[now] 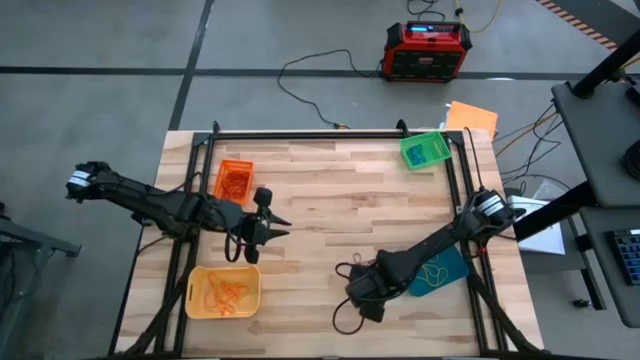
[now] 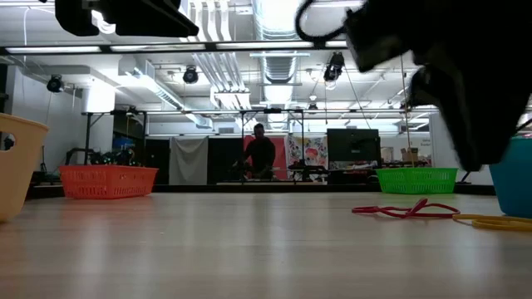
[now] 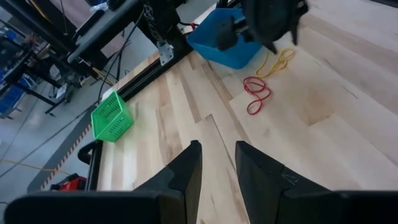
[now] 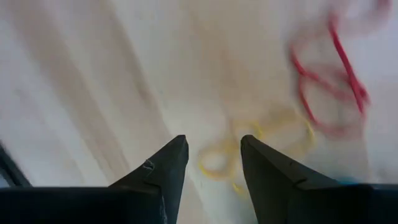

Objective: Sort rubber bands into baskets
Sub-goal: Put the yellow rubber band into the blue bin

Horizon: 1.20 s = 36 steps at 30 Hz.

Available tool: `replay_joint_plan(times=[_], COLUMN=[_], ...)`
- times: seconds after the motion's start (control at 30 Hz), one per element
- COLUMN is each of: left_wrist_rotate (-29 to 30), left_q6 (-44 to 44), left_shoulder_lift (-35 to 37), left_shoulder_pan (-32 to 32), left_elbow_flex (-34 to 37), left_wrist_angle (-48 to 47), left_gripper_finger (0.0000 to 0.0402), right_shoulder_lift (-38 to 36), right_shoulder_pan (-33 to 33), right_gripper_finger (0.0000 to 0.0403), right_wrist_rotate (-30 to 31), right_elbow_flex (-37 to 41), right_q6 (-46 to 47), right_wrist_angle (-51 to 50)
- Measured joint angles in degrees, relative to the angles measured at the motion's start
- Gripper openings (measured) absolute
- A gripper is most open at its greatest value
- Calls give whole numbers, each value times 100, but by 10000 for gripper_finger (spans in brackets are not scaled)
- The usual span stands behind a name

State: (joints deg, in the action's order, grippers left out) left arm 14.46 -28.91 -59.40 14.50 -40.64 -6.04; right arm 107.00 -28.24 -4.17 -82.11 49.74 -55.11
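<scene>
A yellow rubber band [image 4: 224,158] and a red one [image 4: 329,87] lie on the wooden table beside the blue basket [image 3: 227,40]. Both also show in the left wrist view, yellow [image 3: 277,62] and red [image 3: 256,93]. My right gripper [image 4: 212,142] is open just above the yellow band, one finger on either side of it. My left gripper [image 3: 217,149] is open and empty over the table's middle left [image 1: 270,225]. The yellow basket [image 1: 222,290] at the near left holds several orange bands. The orange basket [image 1: 233,180] is at the far left and the green basket [image 1: 425,150] at the far right.
The table [image 1: 340,200] has a black metal frame along its edges. Black cables loop beside my right arm's wrist [image 1: 345,275]. A red-black box [image 1: 428,50] stands on the floor beyond the far edge. A person [image 2: 260,154] stands in the room behind the table.
</scene>
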Motion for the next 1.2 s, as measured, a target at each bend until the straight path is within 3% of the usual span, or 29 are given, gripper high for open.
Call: replay_joint_plan(times=[0.13, 0.3, 0.47, 0.57, 0.7, 0.9, 1.2], left_wrist_rotate=[0, 0, 0, 0, 0, 0, 0], left_q6=[-37, -63, -63, -61, -61, -61, -36], left_shoulder_lift=[0, 0, -9, -11, -11, -13, -13], left_shoulder_pan=[0, 0, 0, 0, 0, 0, 0], left_elbow_flex=[0, 0, 0, 0, 0, 0, -2], left_wrist_angle=[1, 2, 2, 2, 2, 2, 2], left_gripper_finger=[82, 82, 82, 82, 82, 82, 82], right_shoulder_lift=[0, 0, 0, 0, 0, 0, 0], right_shoulder_pan=[-144, -304, -421, -442, -451, -425, -410], right_gripper_finger=[137, 136, 150, 162, 183, 211, 215], right_wrist_rotate=[439, 573, 586, 635, 1131, 1089, 1014], right_elbow_flex=[0, -2, -2, -2, 0, 35, 338], right_q6=[-757, -1035, -1167, -1775, -2378, -3000, -3413], right_wrist_angle=[625, 349, -1, -52, -75, -160, 2])
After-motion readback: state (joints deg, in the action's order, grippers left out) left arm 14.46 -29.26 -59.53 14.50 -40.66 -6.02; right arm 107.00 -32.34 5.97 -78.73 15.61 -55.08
